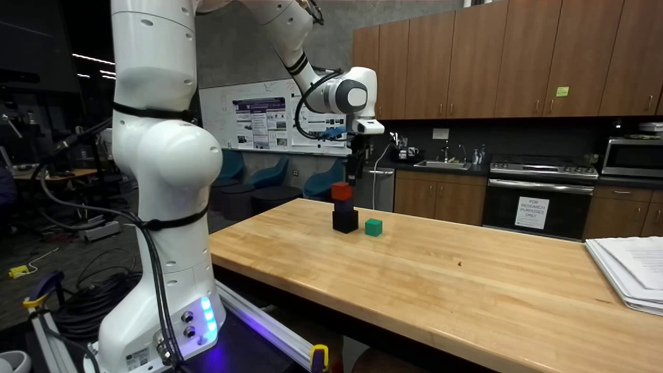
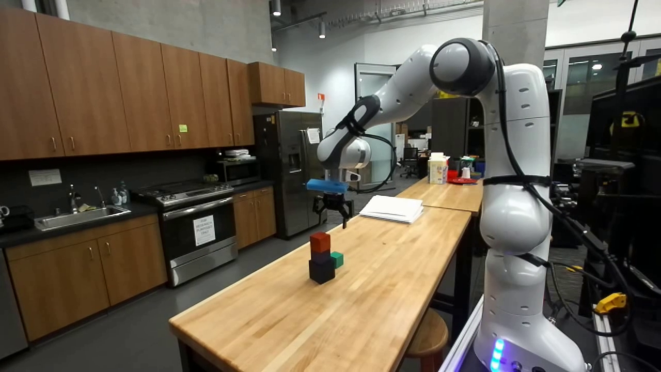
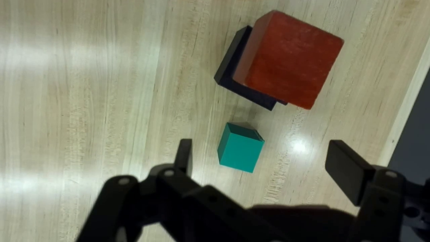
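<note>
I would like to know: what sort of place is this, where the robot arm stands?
It looks like a kitchen area in a research space: there are a sink, an oven with a sign reading "FOR RESEARCH PURPOSES ONLY", and a whiteboard with posters.

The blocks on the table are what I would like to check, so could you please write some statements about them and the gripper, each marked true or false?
1. The red block is at the top of the stack. True.
2. The gripper is open. True.
3. The gripper is holding the red block. False: it holds nothing.
4. The stack is only two blocks tall. False: it is three blocks tall.
5. The green block is on the table, beside the stack. True.
6. The green block is touching the stack. False: a gap separates them.
</note>
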`<action>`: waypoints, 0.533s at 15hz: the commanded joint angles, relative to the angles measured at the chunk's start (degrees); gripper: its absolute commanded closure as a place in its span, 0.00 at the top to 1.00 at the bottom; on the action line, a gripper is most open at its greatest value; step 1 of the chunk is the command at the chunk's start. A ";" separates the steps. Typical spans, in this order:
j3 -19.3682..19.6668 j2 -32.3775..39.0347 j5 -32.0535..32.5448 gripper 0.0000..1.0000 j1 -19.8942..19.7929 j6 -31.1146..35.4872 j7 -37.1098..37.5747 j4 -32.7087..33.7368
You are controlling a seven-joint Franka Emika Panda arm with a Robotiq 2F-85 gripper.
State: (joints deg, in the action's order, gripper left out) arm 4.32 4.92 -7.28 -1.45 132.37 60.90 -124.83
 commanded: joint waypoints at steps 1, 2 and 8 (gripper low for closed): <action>0.70 2.23 -0.18 1.00 -0.93 0.03 1.12 2.59; 0.96 2.91 -0.70 1.00 -1.22 -0.52 0.80 3.39; 2.12 8.01 -0.69 1.00 -2.18 -0.36 0.54 7.24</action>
State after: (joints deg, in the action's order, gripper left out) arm 5.97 9.69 -7.29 -3.35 132.47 61.07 -120.48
